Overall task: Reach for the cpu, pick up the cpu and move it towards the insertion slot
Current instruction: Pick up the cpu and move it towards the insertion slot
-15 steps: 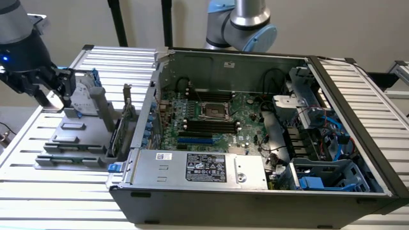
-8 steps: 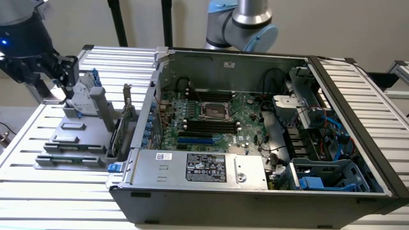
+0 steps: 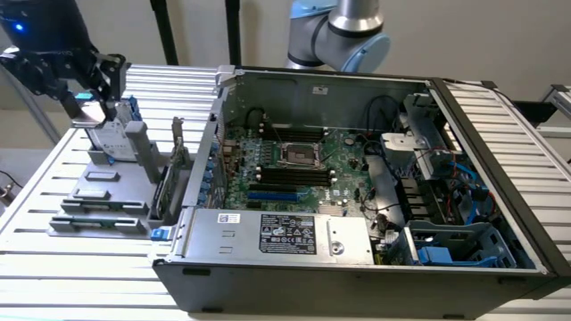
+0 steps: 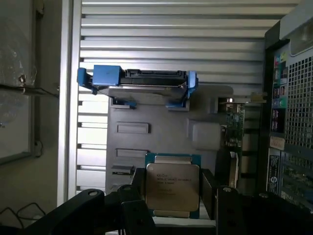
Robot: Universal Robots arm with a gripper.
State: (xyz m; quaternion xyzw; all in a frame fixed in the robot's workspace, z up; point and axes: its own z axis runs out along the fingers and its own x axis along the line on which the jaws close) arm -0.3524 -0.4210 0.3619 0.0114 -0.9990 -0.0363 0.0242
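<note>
The cpu (image 4: 172, 188), a flat square chip with a silver top, sits between my gripper's (image 4: 172, 198) two dark fingers (image 4: 138, 193), which press on its opposite edges. It hangs well above the grey parts tray (image 4: 161, 122). In the exterior view my gripper (image 3: 89, 107) is raised over the far end of that tray (image 3: 98, 200), at the exterior view's left, outside the computer case. The insertion slot (image 3: 299, 155), a square socket with a shiny frame and dark centre, lies on the motherboard inside the open case, well to the right of my gripper.
A silver hard drive with blue rails (image 3: 111, 137) (image 4: 139, 81) stands on the tray close below my gripper. An expansion card (image 3: 174, 160) stands upright between tray and case. The case wall (image 3: 214, 120) rises between my gripper and the motherboard. Black memory slots (image 3: 290, 177) lie beside the socket.
</note>
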